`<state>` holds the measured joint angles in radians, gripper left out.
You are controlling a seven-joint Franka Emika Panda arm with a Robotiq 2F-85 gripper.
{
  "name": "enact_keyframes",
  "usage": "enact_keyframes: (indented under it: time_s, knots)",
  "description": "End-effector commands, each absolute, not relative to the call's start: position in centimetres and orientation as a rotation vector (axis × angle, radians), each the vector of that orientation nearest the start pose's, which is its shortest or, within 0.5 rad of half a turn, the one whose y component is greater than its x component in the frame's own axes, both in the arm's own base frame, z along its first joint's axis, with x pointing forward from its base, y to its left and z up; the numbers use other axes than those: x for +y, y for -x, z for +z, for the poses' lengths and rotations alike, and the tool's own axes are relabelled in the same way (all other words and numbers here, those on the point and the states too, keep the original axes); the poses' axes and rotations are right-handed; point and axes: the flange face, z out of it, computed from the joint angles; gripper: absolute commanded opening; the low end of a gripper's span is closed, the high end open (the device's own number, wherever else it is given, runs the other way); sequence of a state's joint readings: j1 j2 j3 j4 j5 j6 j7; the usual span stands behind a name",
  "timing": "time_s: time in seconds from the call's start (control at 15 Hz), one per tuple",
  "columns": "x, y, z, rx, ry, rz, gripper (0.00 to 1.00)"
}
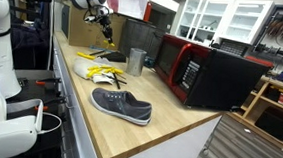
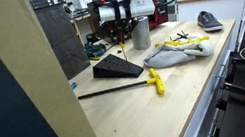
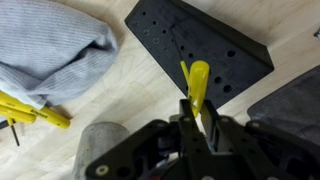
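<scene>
Hand (image 3: pixel 200 122) pinches yellow screwdriver (image 3: pixel 197 80), long axis near upright, pointing down at black block (image 3: pixel 225 45).

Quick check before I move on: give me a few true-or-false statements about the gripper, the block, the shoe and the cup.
1. The gripper is shut on a yellow-handled tool. True.
2. The shoe lies on the grey cloth. False: it lies on the bare countertop, apart from the cloth.
3. The black block has holes in its upper face. True.
4. The metal cup lies tipped on its side. False: it stands upright on the countertop.
</scene>
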<state>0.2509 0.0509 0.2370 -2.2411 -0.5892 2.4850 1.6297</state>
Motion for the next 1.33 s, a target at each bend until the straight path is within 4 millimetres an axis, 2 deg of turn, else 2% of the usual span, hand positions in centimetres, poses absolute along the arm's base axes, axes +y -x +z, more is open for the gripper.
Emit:
enact_keyframes:
  time_s: [0.0,0.47,0.73,1.07,1.27]
  knots:
    - [26.0,-48.5,36.6,1.137,2.886,-0.734,0.04]
    - [25.9,-48.2,36.1,1.133,2.919,-0.751,0.04]
    - [27.0,-47.5,35.9,1.086,2.929,-0.793,0.04]
    - [30.1,-44.0,34.5,0.928,2.993,-0.900,0.04]
    - [31.0,-42.6,33.9,0.900,3.009,-0.939,0.04]
